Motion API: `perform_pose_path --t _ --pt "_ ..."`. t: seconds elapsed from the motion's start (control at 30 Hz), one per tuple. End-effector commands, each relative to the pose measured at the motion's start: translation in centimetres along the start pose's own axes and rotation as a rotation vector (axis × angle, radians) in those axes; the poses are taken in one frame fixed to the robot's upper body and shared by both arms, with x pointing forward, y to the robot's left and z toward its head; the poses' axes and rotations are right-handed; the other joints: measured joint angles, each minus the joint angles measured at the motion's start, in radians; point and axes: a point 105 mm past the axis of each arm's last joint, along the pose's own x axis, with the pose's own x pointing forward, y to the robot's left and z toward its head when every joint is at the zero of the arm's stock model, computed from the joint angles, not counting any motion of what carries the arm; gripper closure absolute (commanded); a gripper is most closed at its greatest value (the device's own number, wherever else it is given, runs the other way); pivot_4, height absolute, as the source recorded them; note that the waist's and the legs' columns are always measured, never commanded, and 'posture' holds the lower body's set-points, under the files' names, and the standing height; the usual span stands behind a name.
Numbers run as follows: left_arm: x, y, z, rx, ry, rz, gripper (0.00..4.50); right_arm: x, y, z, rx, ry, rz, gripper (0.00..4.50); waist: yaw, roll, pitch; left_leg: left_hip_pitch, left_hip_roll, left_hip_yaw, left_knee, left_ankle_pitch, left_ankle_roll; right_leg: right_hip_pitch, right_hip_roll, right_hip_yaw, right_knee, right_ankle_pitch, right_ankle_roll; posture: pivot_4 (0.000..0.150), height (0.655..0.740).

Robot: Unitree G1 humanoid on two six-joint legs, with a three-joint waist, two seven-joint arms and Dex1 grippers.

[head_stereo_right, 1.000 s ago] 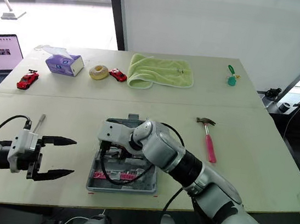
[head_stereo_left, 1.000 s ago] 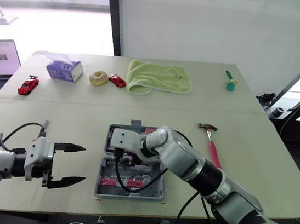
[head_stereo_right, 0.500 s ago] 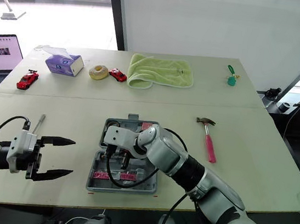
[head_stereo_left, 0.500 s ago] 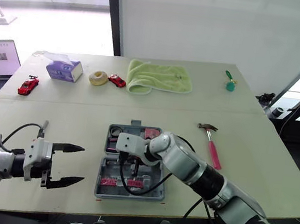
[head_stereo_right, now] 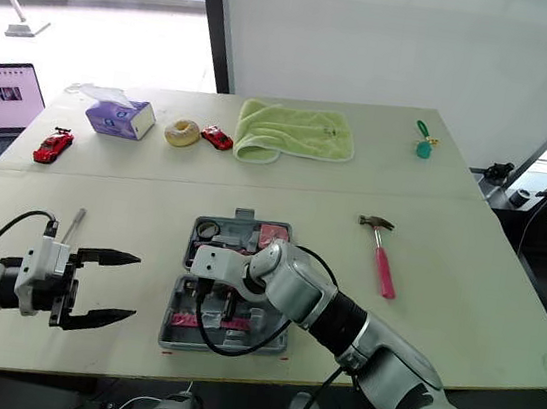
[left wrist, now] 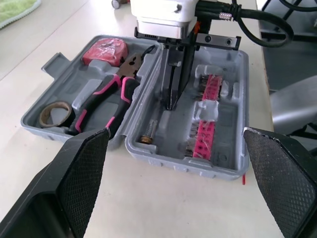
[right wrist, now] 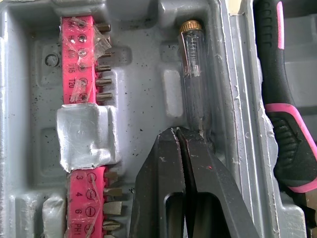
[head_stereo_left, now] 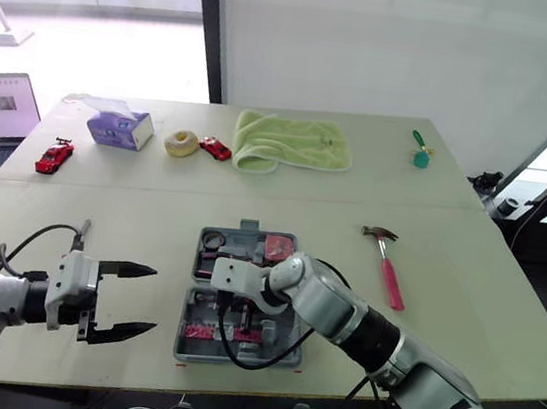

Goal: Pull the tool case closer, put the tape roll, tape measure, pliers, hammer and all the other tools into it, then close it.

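Hammer (head_stereo_left: 387, 268) — left outside the open tool case (left wrist: 183, 164), judged rigid, head-heavy, best gripped near the head; right gripper (right wrist: 177, 134) closed, left gripper (head_stereo_left: 152, 300) spread wide.

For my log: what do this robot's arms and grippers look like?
Both arms are silver-grey rounded shells; the right arm has a black band. Each wrist carries a white boxy block with a looping black cable. The left gripper and right gripper each have two black tapered fingers; the left's pads are cross-hatched.
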Motion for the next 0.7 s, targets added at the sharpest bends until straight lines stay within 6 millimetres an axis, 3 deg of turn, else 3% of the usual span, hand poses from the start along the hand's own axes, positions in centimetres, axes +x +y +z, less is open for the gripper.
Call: perform_pose_path --t 0.03,0.1,0.2,0.3,0.37,0.43,0.53,0.63,0.7 --pt "-0.3 0.0 0.3 0.022 -0.016 0.008 0.0 -1.6 -0.7 1.3 0.034 -0.073 -0.022 4.43 0.002 0.0 0.0 0.0 0.0 0.0 0.0 0.0 0.0 0.0 0.0 0.0 0.0 0.0 0.0 0.15 0.74" --pt "-0.3 0.0 0.3 0.019 -0.018 0.014 0.0 -3.8 -0.6 3.1 -0.002 -0.168 -0.018 4.43 0.002 0.0 0.0 0.0 0.0 0.0 0.0 0.0 0.0 0.0 0.0 0.0 0.0 0.0 0.0 0.15 0.74" --pt "-0.6 0.3 0.1 0.014 -0.017 0.026 0.0 -6.4 -0.2 4.2 -0.011 -0.245 -0.016 4.43 0.002 0.0 0.0 -0.001 0.0 0.0 0.0 0.0 0.0 -0.001 0.0 0.0 0.0 0.0 0.0 0.15 0.74" --pt "-1.4 0.9 -0.2 0.007 0.0 0.071 0.0 -9.8 0.2 4.4 0.011 -0.34 -0.048 4.43 0.001 0.0 0.0 -0.001 0.0 0.0 0.0 0.0 0.0 -0.002 0.0 0.0 0.0 0.0 0.0 0.15 0.74" --pt "-2.7 1.6 -0.7 0.003 0.031 0.13 0.0 -12.5 0.7 3.3 0.045 -0.387 -0.082 4.43 0.006 0.0 0.0 -0.002 0.0 0.0 -0.001 0.0 0.0 -0.002 0.0 0.0 -0.001 0.0 0.0 0.15 0.74" --pt "-4.5 2.6 -1.4 -0.002 0.072 0.22 0.0 -14.7 0.8 1.1 0.127 -0.395 -0.161 4.43 0.016 0.0 0.0 -0.002 0.0 0.0 0.0 0.0 0.0 -0.001 0.0 0.0 -0.002 0.0 0.0 0.15 0.74" --pt "-8.8 4.2 -2.6 -0.022 0.145 0.414 0.0 -18.0 0.4 -5.0 0.328 -0.362 -0.386 4.43 0.027 -0.001 0.0 -0.001 0.0 0.0 -0.001 0.0 0.0 0.0 0.0 -0.001 -0.003 0.0 0.0 0.15 0.74" --pt "-13.0 5.2 -3.5 -0.028 0.213 0.601 0.0 -20.8 0.9 -11.8 0.518 -0.279 -0.615 3.54 0.041 -0.002 0.0 -0.001 0.0 0.001 -0.001 0.0 0.0 0.001 0.0 -0.001 -0.005 0.0 0.0 0.15 0.74" --pt "-16.1 5.5 -4.3 -0.056 0.245 0.746 0.0 -22.7 2.2 -15.6 0.61 -0.223 -0.729 2.63 0.044 -0.002 0.0 0.0 0.0 0.002 -0.001 0.0 0.0 0.002 0.0 0.0 -0.005 0.0 0.0 0.15 0.74"
